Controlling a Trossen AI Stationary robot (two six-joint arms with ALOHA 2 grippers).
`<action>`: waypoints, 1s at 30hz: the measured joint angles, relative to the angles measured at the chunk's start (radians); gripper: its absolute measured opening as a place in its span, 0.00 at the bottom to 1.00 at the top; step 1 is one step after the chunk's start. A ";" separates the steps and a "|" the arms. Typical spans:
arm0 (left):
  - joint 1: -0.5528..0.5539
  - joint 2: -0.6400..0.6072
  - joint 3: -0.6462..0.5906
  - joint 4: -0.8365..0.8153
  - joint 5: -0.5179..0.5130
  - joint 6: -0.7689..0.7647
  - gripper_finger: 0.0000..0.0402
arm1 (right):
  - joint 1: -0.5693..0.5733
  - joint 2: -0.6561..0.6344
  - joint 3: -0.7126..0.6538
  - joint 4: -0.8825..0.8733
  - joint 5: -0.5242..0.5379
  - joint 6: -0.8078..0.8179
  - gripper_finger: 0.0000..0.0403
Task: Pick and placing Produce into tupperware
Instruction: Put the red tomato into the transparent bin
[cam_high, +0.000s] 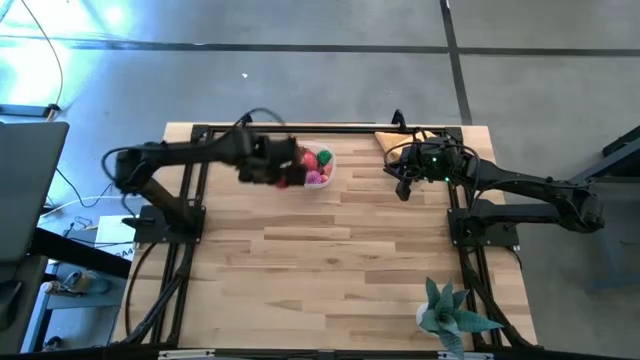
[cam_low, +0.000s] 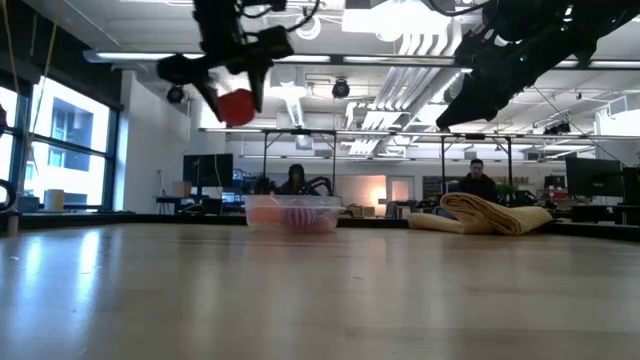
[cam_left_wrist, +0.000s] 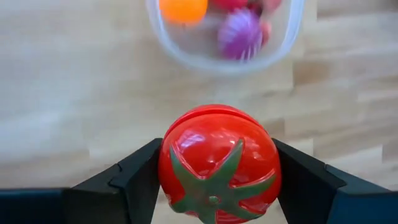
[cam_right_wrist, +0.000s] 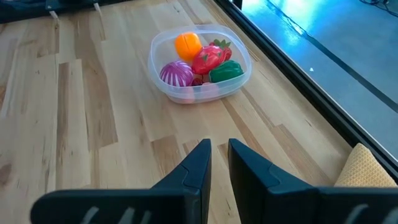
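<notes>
Now holding a red toy tomato (cam_left_wrist: 216, 165) in the left gripper (cam_left_wrist: 217, 180), fingers (cam_left_wrist: 134, 180) clamped on opposite flanks, green star-shaped stem cap facing the wrist camera. Seen high above the table in the low view, tomato (cam_low: 236, 106) hanging up and toward nine o'clock of the container (cam_low: 292, 213). From overhead, left gripper (cam_high: 283, 168) just beside the container's (cam_high: 325, 172) nine o'clock rim, near the table's twelve o'clock edge.

Likely light, hollow and stiff, with a glossy skin apt to slip; best gripped across the widest part, as here. Nearly round, so no real long axis; stem-to-base line runs roughly along the gripper's reach, cap toward the wrist.

Container clear and shallow, already carrying an orange fruit (cam_right_wrist: 188, 45), a purple ribbed piece (cam_right_wrist: 176, 73), a red strawberry-like piece (cam_right_wrist: 210, 57) and a green pepper (cam_right_wrist: 225, 71). Little spare floor inside, so a drop may roll the tomato onto the others or nudge the light tub.

Right gripper (cam_right_wrist: 216, 163) at about two o'clock of the table, well apart from the container, fingers nearly pressed together and gripping nothing, beside a folded tan cloth (cam_high: 392, 141). Teal spiky plant (cam_high: 450, 310) near the five o'clock corner. People seated far behind in the room.
</notes>
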 joint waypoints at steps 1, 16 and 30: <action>0.027 0.027 0.036 -0.014 0.000 0.030 0.62 | 0.000 0.000 0.000 -0.001 0.000 0.000 0.11; 0.205 0.451 0.482 -0.176 0.065 0.218 0.62 | 0.000 0.000 0.000 -0.001 0.000 0.000 0.11; 0.204 0.542 0.478 -0.210 0.086 0.106 0.62 | 0.000 0.000 0.000 0.000 0.000 0.000 0.11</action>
